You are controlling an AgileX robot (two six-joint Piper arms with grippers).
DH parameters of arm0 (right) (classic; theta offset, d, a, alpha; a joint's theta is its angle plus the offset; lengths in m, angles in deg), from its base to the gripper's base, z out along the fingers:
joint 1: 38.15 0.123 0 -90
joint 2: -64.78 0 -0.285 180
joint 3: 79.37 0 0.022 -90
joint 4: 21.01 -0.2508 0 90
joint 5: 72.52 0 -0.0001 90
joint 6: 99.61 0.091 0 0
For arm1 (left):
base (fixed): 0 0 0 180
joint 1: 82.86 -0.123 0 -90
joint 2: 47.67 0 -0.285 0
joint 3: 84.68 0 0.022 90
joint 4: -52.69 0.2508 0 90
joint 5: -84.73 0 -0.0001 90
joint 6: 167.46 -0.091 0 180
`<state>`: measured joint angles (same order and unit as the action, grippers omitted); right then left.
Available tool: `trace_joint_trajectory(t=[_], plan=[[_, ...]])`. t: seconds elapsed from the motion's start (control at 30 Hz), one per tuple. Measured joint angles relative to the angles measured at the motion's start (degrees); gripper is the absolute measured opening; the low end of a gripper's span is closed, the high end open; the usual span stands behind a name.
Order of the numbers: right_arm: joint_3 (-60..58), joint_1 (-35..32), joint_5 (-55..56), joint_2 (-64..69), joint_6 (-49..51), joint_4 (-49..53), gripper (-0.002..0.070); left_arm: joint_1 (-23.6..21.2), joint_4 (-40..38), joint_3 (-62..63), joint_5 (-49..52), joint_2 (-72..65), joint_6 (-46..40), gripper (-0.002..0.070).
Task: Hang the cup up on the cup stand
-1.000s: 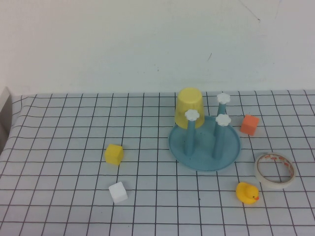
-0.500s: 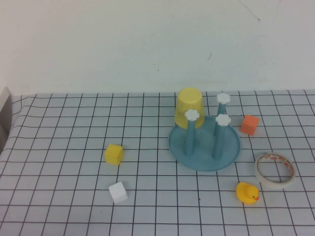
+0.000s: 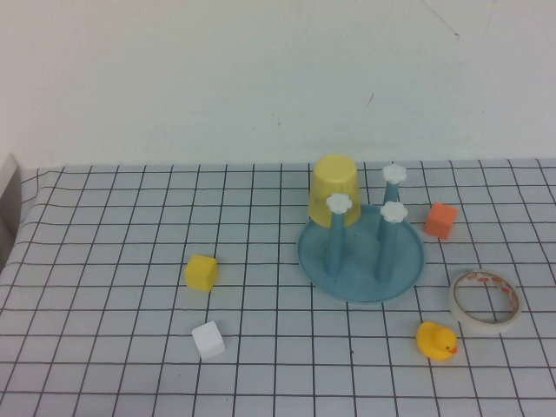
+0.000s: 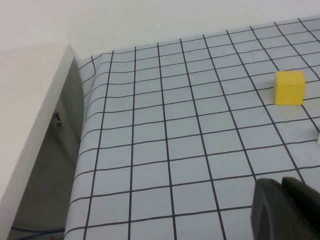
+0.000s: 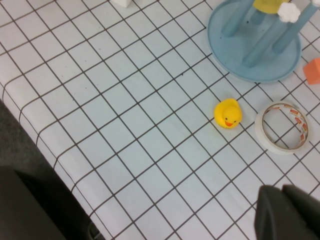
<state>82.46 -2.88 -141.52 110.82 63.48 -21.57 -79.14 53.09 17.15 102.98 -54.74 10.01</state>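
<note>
Yellow cup (image 3: pixel 334 191) is sitting inverted on one cup stand (image 3: pixel 360 252) peg, well apart from my left tool (image 4: pixel 285 210) and right tool (image 5: pixel 287 212), both pressed together; I'm counting three cubes, one duck (image 3: pixel 435 340).

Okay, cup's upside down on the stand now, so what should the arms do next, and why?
Probably nothing more than staying parked. The yellow cup sits inverted over a rear peg of the blue cup stand, and no arm shows in the high view. The left gripper and right gripper are back near the table's near edge, holding nothing.

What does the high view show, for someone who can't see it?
A yellow cup sits upside down over a back peg of the blue stand on a gridded table. Neither the left nor right tool shows here.
</note>
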Motion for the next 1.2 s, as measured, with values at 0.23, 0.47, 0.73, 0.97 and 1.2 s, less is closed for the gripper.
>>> trace_joint_trajectory(t=[0.23, 0.47, 0.73, 0.97, 1.2], plan=[[0.00, 0.00, 0.00, 0.00, 0.00, 2.97, 0.0000, 0.00, 0.00, 0.00, 0.00, 0.00, 0.22, 0.0000], [0.00, -1.62, 6.82, -1.48, 0.00, 4.23, 0.0000, 0.00, 0.00, 0.00, 0.00, 0.00, 0.46, -0.0002], [-5.23, -13.85, 11.54, -13.94, 0.32, 6.74, 0.0000, 0.00, 0.00, 0.00, 0.00, 0.00, 0.46, -0.0001], [-21.59, -25.90, 26.50, -26.99, 0.05, 9.67, -0.0001, 0.00, 0.00, 0.00, 0.00, 0.00, 0.46, -0.0001], [-39.75, -34.55, 43.52, -37.43, -0.04, 3.63, -0.0001, 0.00, 0.00, 0.00, 0.00, 0.00, 0.46, -0.0001]])
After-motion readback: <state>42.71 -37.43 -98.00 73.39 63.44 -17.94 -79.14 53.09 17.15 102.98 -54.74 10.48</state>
